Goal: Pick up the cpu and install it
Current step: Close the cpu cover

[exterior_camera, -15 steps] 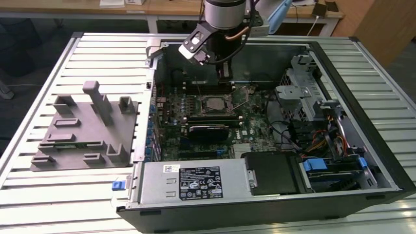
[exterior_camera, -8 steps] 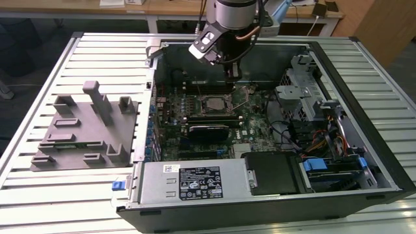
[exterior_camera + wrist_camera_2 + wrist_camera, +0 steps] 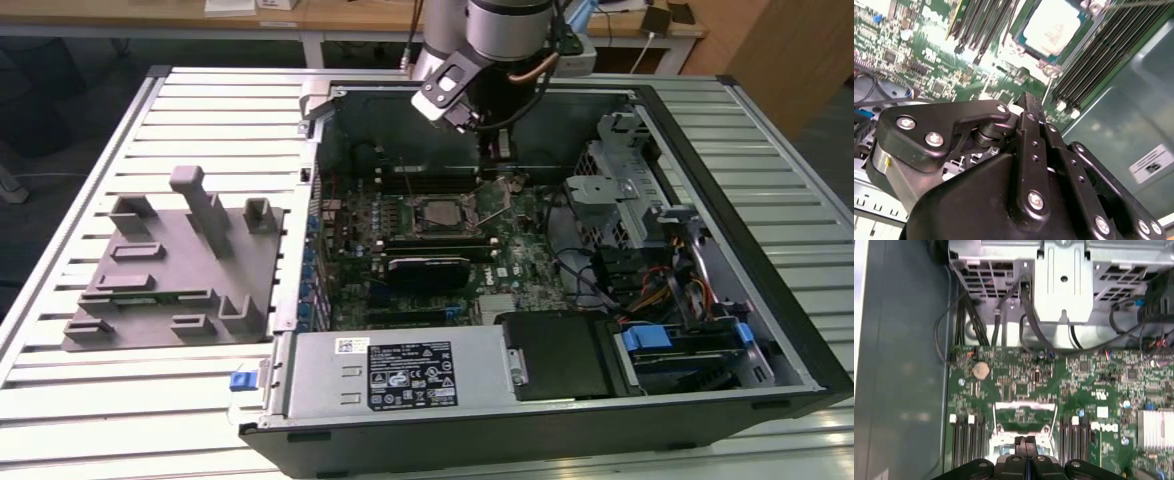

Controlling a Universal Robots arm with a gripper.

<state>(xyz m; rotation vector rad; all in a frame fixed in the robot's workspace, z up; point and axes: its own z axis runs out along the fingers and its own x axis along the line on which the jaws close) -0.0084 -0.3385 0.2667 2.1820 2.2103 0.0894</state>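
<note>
I am hanging my tool (image 3: 498, 158), fingers (image 3: 1029, 125) pinched together on nothing, just above the board (image 3: 527, 272) beside the socket (image 3: 415, 214) near the middle of the exterior view, with the cpu (image 3: 438, 212) lying flat, silvery top up, in that socket, likely so it sits undisturbed.

Place: a robotics lab or test workshop, as far as I can judge.
Bench: I work over a slatted metal bench (image 3: 80, 160), built like a rig frame rather than furniture.
Work piece: a desktop computer case (image 3: 534, 445) lies on the bench with its side off, showing the green motherboard (image 3: 350, 225), loose cables (image 3: 641, 290) and a metal drive cage (image 3: 621, 190).
Fixture: a grey moulded fixture block (image 3: 160, 270) sits beside the case, on the exterior view's left.
My arm: an industrial arm (image 3: 501, 30) hangs over the case, my tool (image 3: 499, 158) down inside it.
Background: light wooden desks (image 3: 360, 15) stand behind the bench.
</note>
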